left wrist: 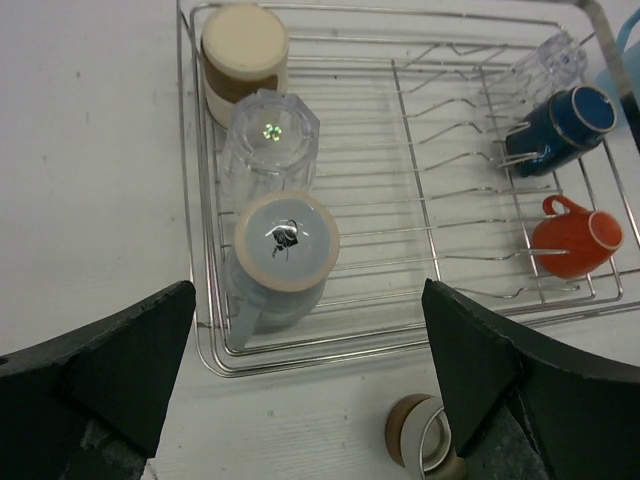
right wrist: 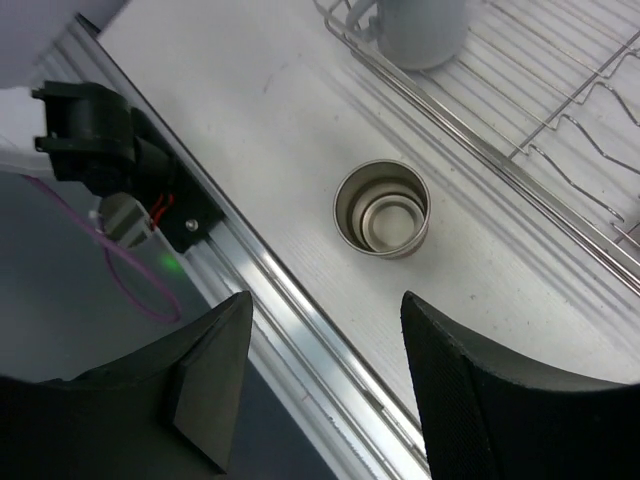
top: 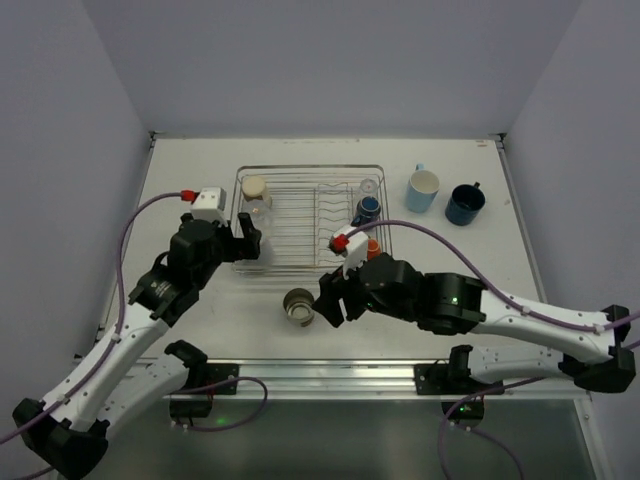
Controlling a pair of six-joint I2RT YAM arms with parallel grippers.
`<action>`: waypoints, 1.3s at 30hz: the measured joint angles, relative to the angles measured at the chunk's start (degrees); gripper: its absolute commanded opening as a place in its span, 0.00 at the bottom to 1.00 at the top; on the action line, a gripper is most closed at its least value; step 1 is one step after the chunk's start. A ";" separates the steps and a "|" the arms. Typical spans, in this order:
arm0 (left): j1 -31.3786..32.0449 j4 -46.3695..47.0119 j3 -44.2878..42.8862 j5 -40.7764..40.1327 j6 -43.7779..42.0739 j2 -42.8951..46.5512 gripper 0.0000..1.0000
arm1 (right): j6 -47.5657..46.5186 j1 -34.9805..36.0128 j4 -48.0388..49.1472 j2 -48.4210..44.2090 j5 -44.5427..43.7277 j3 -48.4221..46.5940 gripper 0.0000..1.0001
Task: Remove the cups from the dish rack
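White counter, pale walls; rack mid-counter, cups inside. Left end effector wide over upturned mug (glazed, slick, breakable: grip the wall). Right end effector parted, empty, above metal cup standing on the counter. Left wrist shows orange cup whole; overhead, the arm half hides it.

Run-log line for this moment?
right end effector: open near metal cup on table | left end effector: open over rack | light blue mug, navy mug beside rack
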State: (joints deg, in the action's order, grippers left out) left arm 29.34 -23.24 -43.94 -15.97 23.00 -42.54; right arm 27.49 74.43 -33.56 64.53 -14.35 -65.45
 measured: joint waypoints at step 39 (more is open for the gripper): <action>1.18 10.29 -1.60 -8.33 2.03 -32.70 0.32 | 3.15 -4.83 16.44 -19.17 6.60 25.11 0.70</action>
State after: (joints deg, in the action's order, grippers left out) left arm 30.52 -12.95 -45.54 -24.29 25.04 -75.24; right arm 30.63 69.60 -17.12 45.36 -7.75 -40.34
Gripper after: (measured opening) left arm 0.699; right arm 0.702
